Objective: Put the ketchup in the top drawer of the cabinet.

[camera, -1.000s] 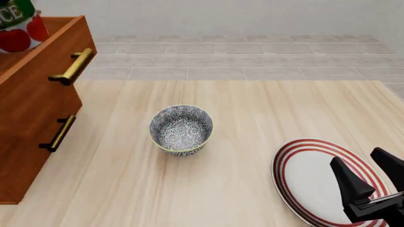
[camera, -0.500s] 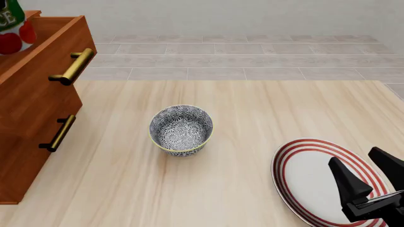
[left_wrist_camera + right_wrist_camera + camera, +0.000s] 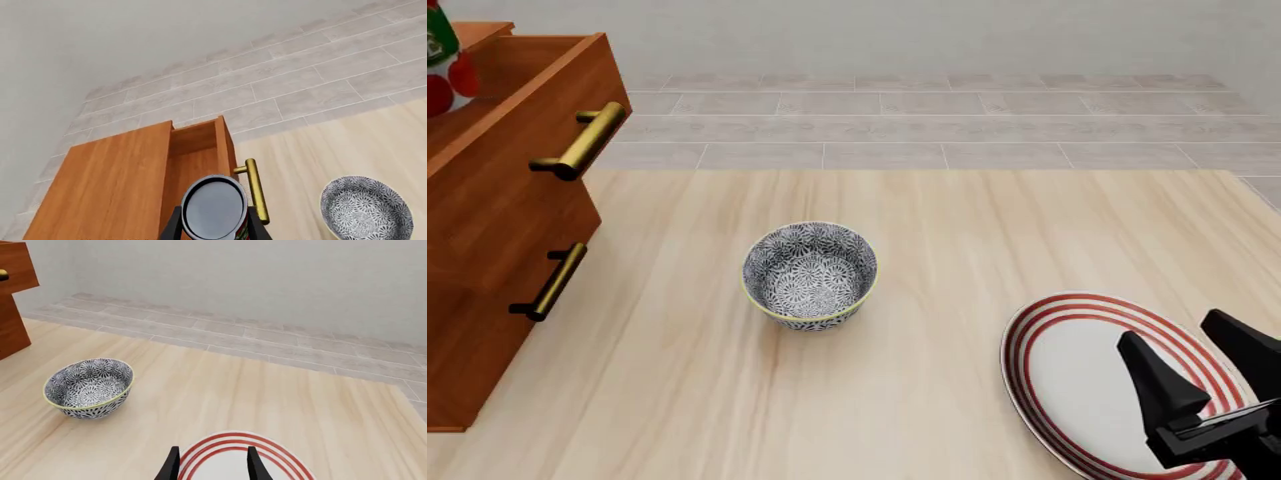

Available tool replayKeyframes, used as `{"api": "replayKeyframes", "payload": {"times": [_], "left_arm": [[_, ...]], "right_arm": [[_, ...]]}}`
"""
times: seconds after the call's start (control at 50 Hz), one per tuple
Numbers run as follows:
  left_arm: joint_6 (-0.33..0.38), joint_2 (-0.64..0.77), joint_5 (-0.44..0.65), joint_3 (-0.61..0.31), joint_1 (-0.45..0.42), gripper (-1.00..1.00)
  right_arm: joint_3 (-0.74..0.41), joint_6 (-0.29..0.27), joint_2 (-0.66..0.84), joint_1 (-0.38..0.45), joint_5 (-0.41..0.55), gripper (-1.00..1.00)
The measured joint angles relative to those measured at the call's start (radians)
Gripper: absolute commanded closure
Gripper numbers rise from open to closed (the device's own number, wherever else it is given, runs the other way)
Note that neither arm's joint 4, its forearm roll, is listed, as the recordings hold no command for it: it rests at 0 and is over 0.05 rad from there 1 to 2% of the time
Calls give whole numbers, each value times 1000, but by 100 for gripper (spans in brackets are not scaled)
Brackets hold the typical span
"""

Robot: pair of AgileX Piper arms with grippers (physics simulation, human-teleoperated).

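Observation:
The ketchup (image 3: 438,62) shows only as a red and green sliver at the front view's top left edge, above the cabinet (image 3: 474,350). The top drawer (image 3: 507,195) stands pulled open, its brass handle (image 3: 581,140) toward the table. In the left wrist view my left gripper (image 3: 215,231) is shut on the ketchup (image 3: 213,207), whose dark grey top faces the camera. It hangs over the top drawer's open inside (image 3: 192,167), close to the handle (image 3: 255,190). My right gripper (image 3: 1208,378) is open and empty above the striped plate (image 3: 1068,375).
A patterned bowl (image 3: 810,275) stands mid-table, right of the cabinet; it also shows in both wrist views (image 3: 365,212) (image 3: 89,387). The lower drawer (image 3: 550,283) is shut. The red-ringed plate (image 3: 230,439) lies at the near right.
The ketchup has moved left, over the open drawer, and mostly left the front view. The right gripper has hardly shifted.

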Motion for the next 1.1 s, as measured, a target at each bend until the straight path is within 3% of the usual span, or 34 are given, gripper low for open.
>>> {"api": "replayKeyframes", "payload": {"times": [0.48, 1.1], "left_arm": [[5, 84, -46, -7, 103, 100], [21, 96, -142, 130, 163, 100]], "right_arm": [[0, -4, 34, 6, -23, -100], [0, -7, 43, 8, -27, -100]]}}
